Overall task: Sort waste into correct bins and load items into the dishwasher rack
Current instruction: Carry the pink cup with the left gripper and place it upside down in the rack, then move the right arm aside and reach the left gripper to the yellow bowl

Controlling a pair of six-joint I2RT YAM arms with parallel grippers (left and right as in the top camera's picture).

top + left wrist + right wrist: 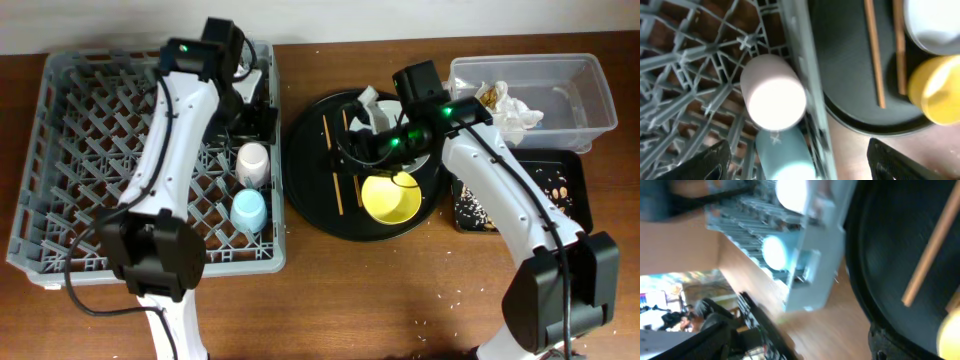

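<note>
The grey dishwasher rack [90,150] stands at the left. A pale pink cup [252,162] and a light blue cup [248,210] stand upside down near its right wall; both show in the left wrist view, pink cup [772,95] and blue cup [787,160]. My left gripper [255,112] hovers open and empty above them [800,167]. Two chopsticks [337,165], the yellow bowl [390,198] and the grey plate [420,155] lie on the round black tray [310,190]. My right gripper [358,138] is open and empty over that tray [807,340].
The clear tub [585,95] at the back right holds crumpled napkins [510,108] and a brown scrap. The shallow black tray [565,195] in front of it holds rice-like crumbs. A few crumbs lie on the wooden table near the front.
</note>
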